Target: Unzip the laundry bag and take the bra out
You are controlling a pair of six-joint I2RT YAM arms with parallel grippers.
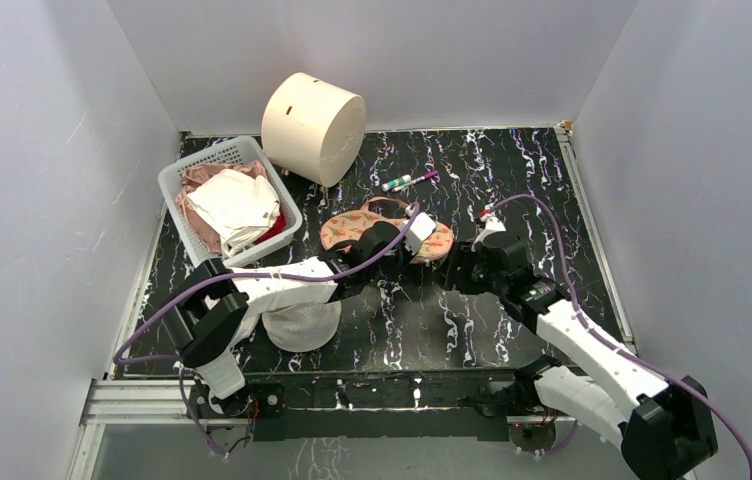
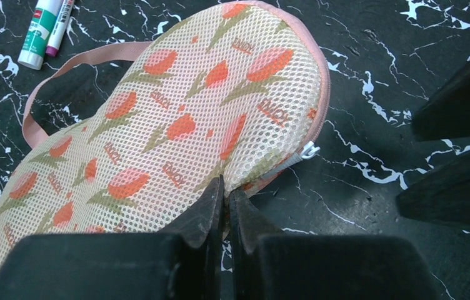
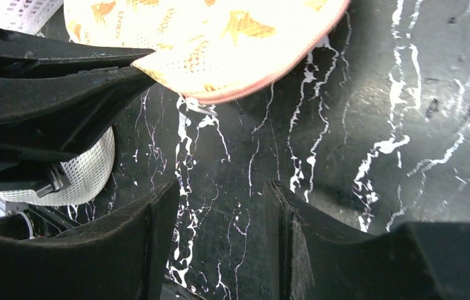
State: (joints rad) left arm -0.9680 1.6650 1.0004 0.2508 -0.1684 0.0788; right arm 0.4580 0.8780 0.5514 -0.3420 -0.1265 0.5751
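Observation:
The laundry bag (image 1: 344, 230), peach mesh with red-orange tulips and a pink trim, is mid-table, zipped shut, its right end held up off the table. In the left wrist view (image 2: 176, 112) its white zipper pull (image 2: 309, 150) sits at the near right edge, and a pink loop strap (image 2: 82, 59) lies to the left. My left gripper (image 2: 226, 184) is shut, pinching the bag's near edge beside the pull. My right gripper (image 3: 220, 187) is open and empty well above the table, a little short of the bag's rim (image 3: 264, 78). The bra is hidden from view.
A white basket (image 1: 207, 155) of clothes stands at the back left. A cream cylinder (image 1: 312, 125) stands behind the bag. Glue sticks (image 1: 407, 181) lie at the back. A white mesh dome bag (image 1: 302, 325) lies under the left arm.

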